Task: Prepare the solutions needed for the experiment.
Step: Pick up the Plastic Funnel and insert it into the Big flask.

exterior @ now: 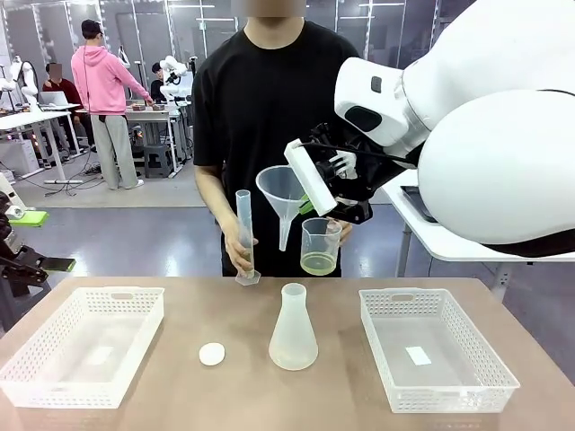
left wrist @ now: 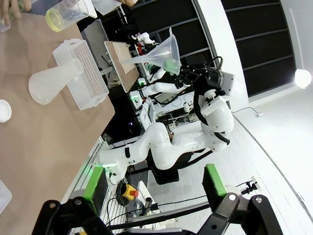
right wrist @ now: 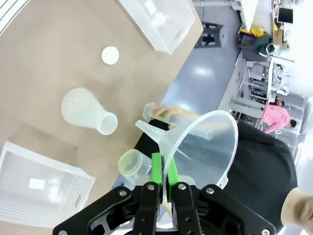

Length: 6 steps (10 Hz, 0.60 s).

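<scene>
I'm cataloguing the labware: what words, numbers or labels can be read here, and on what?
None legible.
Cylinder: scale marks too faint to read.
Beaker of yellowish liquid: markings too small.
Funnel in the right gripper: no print seen.
Right basket floor patch: blurred.

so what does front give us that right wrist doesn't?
Front adds the left hand, open, at far left, and a side-on look at the solution, a shallow yellow layer in the beaker. Right wrist adds a close look at the right hand, pads pinched on the funnel rim. Shared: funnel, beaker, flask, disc, left basket, right basket, and the person's hand on the cylinder.
</scene>
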{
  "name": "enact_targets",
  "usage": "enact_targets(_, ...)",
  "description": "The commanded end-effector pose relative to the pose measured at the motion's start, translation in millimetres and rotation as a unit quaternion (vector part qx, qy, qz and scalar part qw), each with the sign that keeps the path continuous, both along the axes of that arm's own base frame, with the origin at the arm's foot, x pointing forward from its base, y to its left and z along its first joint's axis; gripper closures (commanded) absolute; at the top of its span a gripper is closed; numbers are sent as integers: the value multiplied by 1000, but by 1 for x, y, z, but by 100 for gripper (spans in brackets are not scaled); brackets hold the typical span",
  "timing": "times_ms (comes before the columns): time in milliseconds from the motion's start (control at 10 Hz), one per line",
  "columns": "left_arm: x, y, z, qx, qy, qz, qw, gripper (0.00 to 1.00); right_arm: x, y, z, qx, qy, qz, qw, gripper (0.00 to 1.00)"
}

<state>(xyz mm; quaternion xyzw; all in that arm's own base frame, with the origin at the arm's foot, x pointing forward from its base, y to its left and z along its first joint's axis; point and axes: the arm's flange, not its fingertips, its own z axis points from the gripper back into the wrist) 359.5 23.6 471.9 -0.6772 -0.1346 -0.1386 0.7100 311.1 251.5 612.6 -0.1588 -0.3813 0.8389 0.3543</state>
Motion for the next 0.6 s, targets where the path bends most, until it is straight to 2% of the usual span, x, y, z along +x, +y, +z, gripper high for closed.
enact_targets(0, -1, 0, 2, -2, -2, -5, 1000, 0, 9, -11, -10, -5, -9, 20, 1000, 95)
enact_targets(400, -1, 0, 2, -2, -2, -5, 1000, 0, 21, -5, -21, -27, -7, 11, 1000, 95)
enact_targets(500, -1, 0, 2, -2, -2, -5, 1000, 0, 27, -5, -27, -33, 3, 3, 999, 95)
